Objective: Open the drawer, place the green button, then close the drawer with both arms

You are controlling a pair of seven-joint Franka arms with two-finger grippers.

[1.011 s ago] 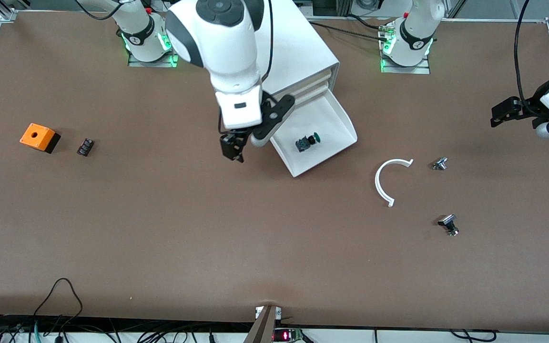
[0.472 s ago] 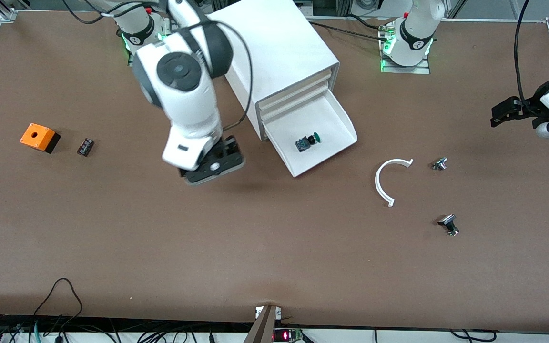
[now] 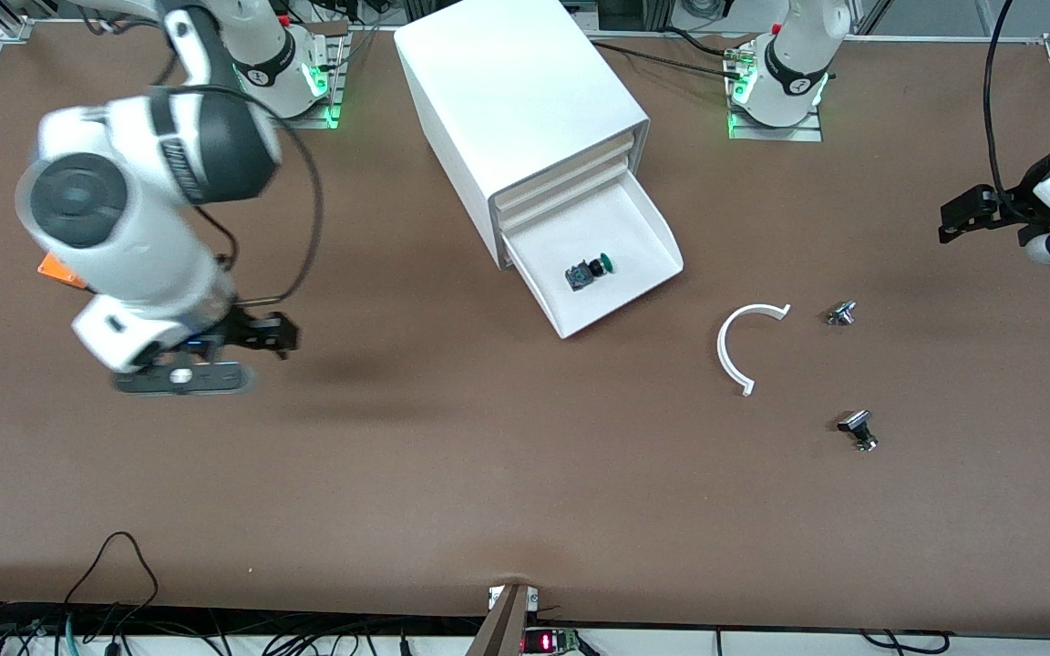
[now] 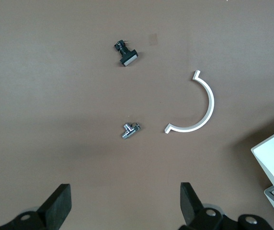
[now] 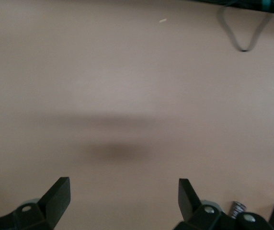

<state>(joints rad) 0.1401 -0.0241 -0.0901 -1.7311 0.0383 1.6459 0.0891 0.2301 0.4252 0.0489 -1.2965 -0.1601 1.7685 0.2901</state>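
Observation:
The white cabinet [image 3: 525,100] has its lowest drawer [image 3: 627,298] pulled out. In the drawer lies the button [image 3: 587,271], green cap and dark body, on its side. My right gripper [image 3: 270,333] hangs open and empty over bare table toward the right arm's end, well away from the drawer; the right wrist view shows its jaws [image 5: 122,201] wide apart with only tabletop between them. My left gripper [image 3: 953,219] waits open over the left arm's end of the table, its jaws [image 4: 125,206] spread with nothing in them.
An orange box [image 3: 56,269] peeks out from under the right arm, with a small black component [image 5: 236,209] beside it. A white arc piece [image 3: 735,346] and two small metal parts [image 3: 841,313] [image 3: 859,428] lie toward the left arm's end. A cable loop [image 3: 115,565] lies on the table's front edge.
The right arm has swung away from the open drawer toward its own end of the table, gripper open and empty. The button stays in the drawer. The left arm has not moved.

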